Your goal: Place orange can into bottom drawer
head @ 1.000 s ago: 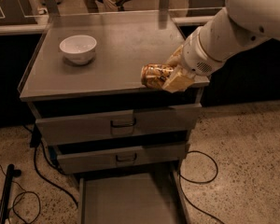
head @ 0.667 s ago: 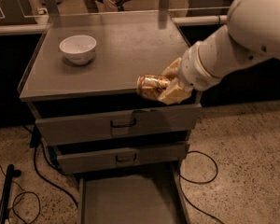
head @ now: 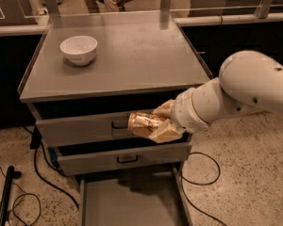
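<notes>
The can looks light, thin-walled and slick, and probably dents easily, so a hold across its middle suits it. It lies sideways, its long axis near level, with the free end pointing left. The tool is clenched on its right part, in the air before the top drawer. The bottom drawer stands open below.

A grey metal cabinet is stood on a speckled floor, with black cables trailed over it on either side. On the flat cabinet top a white bowl is set upright near the middle of the left side. The gripper is held just off the front edge, clamped round the orange can. The bottom drawer is pulled out.
</notes>
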{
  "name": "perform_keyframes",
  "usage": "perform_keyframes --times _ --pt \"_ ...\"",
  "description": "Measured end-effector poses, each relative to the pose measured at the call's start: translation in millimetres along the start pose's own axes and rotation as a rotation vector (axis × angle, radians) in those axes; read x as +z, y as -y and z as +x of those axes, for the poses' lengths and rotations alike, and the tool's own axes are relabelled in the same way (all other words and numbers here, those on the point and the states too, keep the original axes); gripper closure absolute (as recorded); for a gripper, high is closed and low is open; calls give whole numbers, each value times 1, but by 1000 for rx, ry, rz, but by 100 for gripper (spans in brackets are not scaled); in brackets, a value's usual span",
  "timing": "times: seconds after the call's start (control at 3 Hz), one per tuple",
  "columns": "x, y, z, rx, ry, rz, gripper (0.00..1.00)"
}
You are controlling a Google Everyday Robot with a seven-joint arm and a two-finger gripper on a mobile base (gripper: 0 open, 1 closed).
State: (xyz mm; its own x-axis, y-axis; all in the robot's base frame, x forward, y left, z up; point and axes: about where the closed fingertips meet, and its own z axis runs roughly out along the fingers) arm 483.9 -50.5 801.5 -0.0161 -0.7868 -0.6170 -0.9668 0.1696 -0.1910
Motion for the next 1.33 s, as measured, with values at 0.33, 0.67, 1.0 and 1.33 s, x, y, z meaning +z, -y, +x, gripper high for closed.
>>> perform_keyframes --times 0.33,0.67,1.0,1.33 --pt "36 -26 29 41 -10 -35 100" --pt "68 -41 56 91 -21 -52 100" --pt "129 -34 125 188 5 -53 100" --pt "129 -34 125 188 5 -53 100"
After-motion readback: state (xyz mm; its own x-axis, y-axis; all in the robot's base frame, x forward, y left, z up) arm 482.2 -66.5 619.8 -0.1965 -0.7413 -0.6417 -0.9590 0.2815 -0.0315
